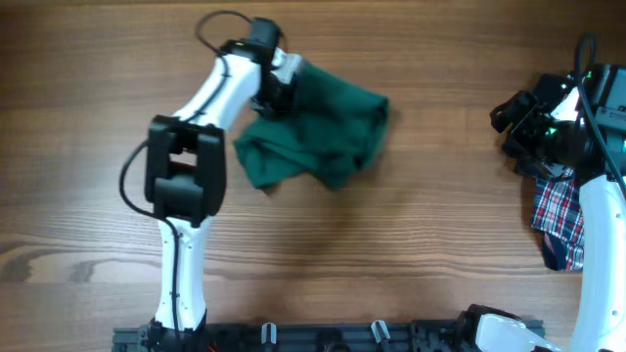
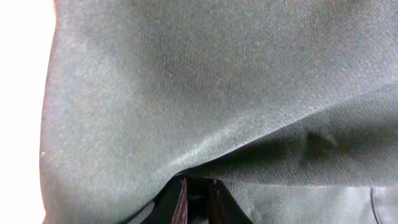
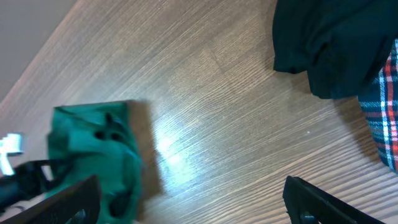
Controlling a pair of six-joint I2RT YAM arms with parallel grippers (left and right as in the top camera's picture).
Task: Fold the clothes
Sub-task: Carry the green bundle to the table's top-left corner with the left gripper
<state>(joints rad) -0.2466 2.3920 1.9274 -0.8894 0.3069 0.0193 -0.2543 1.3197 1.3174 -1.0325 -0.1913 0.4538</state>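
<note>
The clothes (image 1: pixel 318 137), a plain dark green garment, lie crumpled on the wooden table (image 1: pixel 411 254) left of centre. My left gripper (image 1: pixel 279 98) sits at the garment's upper left edge. In the left wrist view green fabric (image 2: pixel 186 93) fills the frame and a fold drapes over the tips of my left gripper (image 2: pixel 198 182), whose fingers stand almost together on it. My right gripper (image 1: pixel 518 127) hovers at the far right, well apart from the garment. In the right wrist view my right gripper (image 3: pixel 193 205) is wide open over bare wood, with the green garment (image 3: pixel 93 155) at the left.
A red-white-blue plaid cloth (image 1: pixel 559 220) lies at the table's right edge beneath the right arm. In the right wrist view a black garment (image 3: pixel 336 43) lies beside the plaid cloth (image 3: pixel 382 112). Bare wood stretches between the green garment and the right arm.
</note>
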